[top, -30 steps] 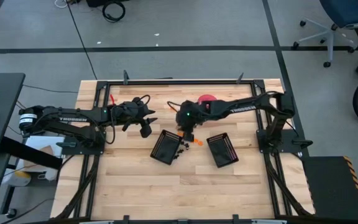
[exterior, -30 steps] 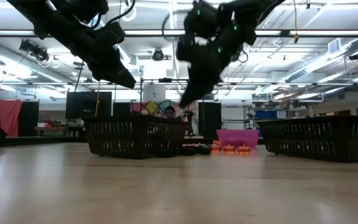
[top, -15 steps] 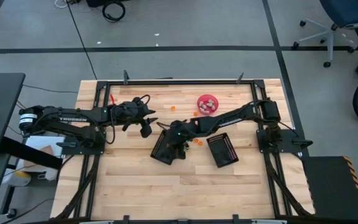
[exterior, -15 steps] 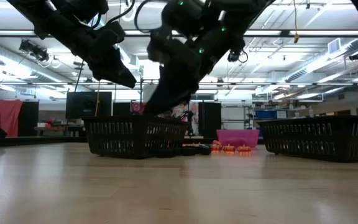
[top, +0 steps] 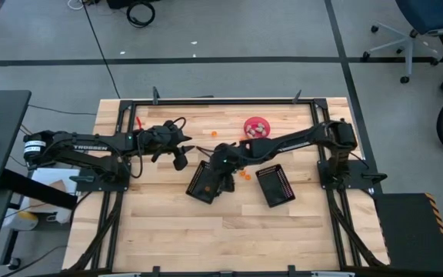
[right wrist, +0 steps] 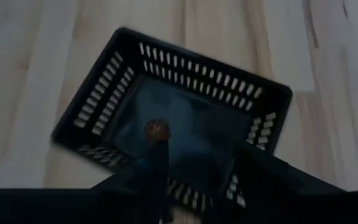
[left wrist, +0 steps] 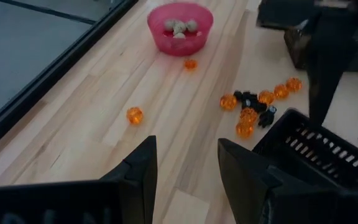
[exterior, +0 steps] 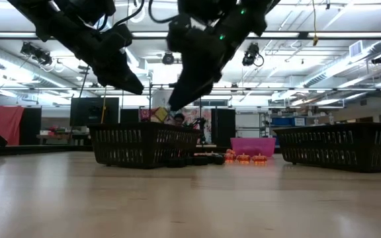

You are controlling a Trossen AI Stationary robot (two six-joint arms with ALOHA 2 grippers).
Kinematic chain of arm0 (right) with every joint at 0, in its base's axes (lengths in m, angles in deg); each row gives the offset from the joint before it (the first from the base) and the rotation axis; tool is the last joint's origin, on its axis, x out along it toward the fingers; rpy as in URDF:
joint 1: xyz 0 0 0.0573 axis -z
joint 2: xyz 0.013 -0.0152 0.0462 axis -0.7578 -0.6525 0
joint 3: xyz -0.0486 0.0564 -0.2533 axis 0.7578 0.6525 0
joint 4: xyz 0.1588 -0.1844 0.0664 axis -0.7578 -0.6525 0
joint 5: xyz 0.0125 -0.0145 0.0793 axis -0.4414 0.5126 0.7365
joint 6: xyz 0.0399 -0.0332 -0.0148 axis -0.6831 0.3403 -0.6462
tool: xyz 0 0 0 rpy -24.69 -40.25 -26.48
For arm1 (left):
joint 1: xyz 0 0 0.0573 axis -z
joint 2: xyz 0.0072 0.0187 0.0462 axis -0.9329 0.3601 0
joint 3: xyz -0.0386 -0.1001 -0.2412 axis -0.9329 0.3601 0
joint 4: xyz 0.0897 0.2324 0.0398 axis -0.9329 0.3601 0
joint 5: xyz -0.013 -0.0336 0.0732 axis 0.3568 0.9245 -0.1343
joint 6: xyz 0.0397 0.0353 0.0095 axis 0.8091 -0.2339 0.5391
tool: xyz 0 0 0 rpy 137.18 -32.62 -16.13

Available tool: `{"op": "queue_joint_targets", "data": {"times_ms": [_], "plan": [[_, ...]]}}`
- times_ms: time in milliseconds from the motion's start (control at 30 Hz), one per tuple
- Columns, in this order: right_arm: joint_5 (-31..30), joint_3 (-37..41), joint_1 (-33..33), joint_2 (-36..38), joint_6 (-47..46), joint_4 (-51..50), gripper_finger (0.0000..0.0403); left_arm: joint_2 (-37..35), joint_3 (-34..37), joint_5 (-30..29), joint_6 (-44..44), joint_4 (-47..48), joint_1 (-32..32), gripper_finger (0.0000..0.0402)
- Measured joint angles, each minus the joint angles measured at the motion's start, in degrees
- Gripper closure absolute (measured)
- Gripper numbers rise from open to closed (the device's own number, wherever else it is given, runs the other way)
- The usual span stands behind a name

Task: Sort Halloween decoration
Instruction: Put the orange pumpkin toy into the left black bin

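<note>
Right gripper [top: 223,175]: hovering above the left black mesh basket [right wrist: 166,118], fingers parted, gripping nothing.
Orange pumpkin piece [right wrist: 156,130]: sitting inside that basket.
Left gripper [top: 180,156]: waiting beside it, fingers parted, empty.
Remaining pieces [left wrist: 260,107]: mostly lying beside the left basket.

Bare table [top: 229,231] lies open on the near side; two black baskets [top: 204,182] and scattered pieces [top: 244,175] crowd the middle
</note>
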Motion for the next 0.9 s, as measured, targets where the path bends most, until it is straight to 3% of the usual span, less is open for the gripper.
{"op": "queue_joint_targets", "data": {"times_ms": [200, 367, 900], "plan": [[-5.5, 0.0, 0.5, 5.0, -0.3, -15.1, 0.0218, 0.0, 0.0, -0.1, 0.0, 0.1, 0.1, 0.0260], [-5.9, 0.3, 2.0, 3.8, -4.5, -25.7, 0.0217, 0.0, 0.0, -0.1, 0.0, -0.6, -0.1, 0.0260], [-4.6, 1.0, 1.8, -6.7, -8.0, -27.1, 0.0212, 0.0, 0.0, -0.1, 0.1, -0.8, -0.1, 0.0260]]}}
